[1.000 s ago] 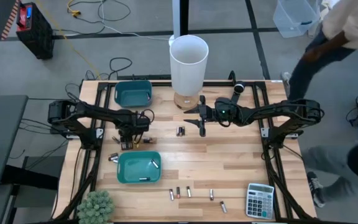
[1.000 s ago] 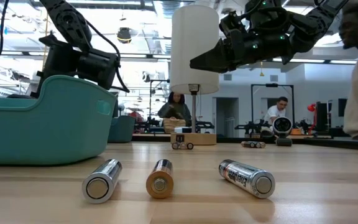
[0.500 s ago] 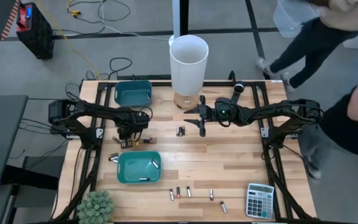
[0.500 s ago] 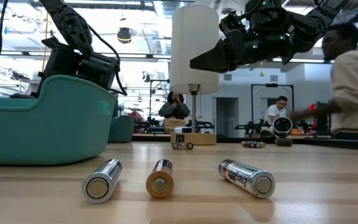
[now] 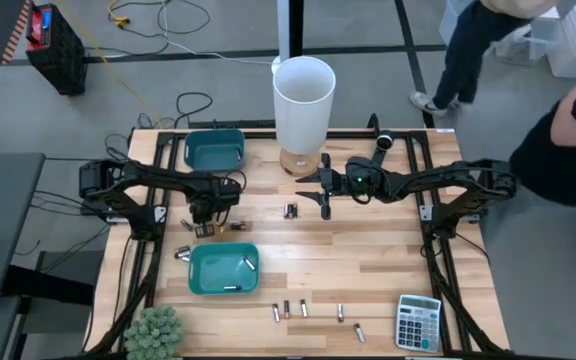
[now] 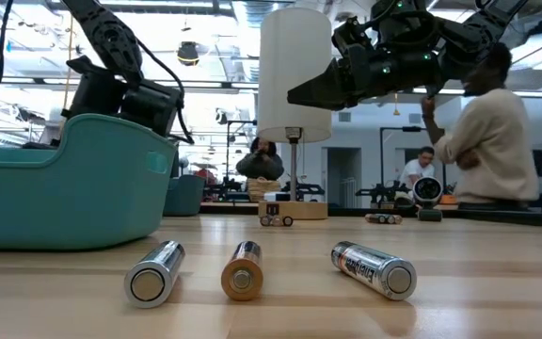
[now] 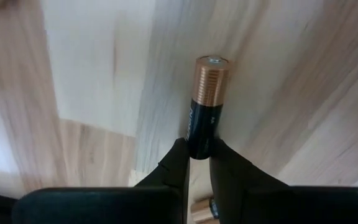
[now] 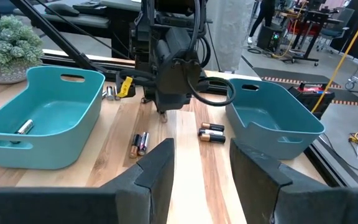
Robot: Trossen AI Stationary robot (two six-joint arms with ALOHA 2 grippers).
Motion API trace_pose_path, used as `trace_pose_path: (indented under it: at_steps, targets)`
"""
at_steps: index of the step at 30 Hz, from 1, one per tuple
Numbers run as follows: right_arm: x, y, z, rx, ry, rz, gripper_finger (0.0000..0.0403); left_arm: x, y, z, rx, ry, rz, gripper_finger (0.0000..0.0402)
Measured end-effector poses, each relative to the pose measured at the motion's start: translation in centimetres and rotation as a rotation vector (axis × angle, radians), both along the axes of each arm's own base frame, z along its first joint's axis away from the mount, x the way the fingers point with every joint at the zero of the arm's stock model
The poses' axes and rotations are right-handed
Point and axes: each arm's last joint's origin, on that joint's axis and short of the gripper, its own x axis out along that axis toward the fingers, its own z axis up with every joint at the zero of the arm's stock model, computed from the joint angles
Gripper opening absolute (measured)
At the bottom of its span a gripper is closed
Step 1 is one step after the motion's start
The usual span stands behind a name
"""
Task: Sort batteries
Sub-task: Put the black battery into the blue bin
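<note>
Battery (image 7: 206,106), a small rigid, smooth cylinder near the table's left edge; left gripper (image 7: 197,163) jaws clamp its dark end, a hold likelier to slip than mid-body. Right gripper (image 8: 199,163) jaws apart.

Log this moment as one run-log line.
left tool: shut on battery at table level | right tool: open, hovering mid-table | bins: near one holds batteries

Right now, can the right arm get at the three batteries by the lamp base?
Probably yes. The right gripper hangs open just beside the three batteries, with bare table between; the lamp stands behind them, not in the way.
</note>
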Motion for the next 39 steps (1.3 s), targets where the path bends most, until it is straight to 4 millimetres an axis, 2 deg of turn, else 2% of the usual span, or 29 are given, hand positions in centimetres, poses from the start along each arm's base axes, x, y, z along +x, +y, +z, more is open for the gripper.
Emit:
trace_pose_path:
  at_steps: [10, 14, 23, 32, 35, 39]
  targets:
    - [0.0, -0.1, 0.0, 0.0, 0.003, -0.002, 0.0171, 0.6, 0.2, 0.9, 0.026, -0.01, -0.005, 0.0036]
    - [-0.1, -0.2, -0.1, 0.003, 0.014, -0.008, 0.0171, 0.6, 0.4, 1.8, 0.07, -0.031, -0.011, 0.0036]
    - [-0.1, -0.2, -0.1, 0.003, 0.015, -0.008, 0.0171, -0.8, 0.0, 5.8, 0.131, -0.239, 0.027, 0.0035]
    - [-0.1, -0.2, -0.1, 0.003, 0.013, -0.008, 0.0171, -1.9, -0.5, 9.5, 0.16, -0.552, 0.085, 0.0035]
    - [-0.1, -0.2, 0.0, 0.003, 0.011, -0.008, 0.0171, -1.8, 0.1, 9.9, 0.185, -0.608, 0.146, 0.0035]
    - [-0.1, -0.2, 0.0, 0.007, 0.009, -0.008, 0.0171, -1.9, 1.9, 9.9, 0.265, -0.639, 0.282, 0.0035]
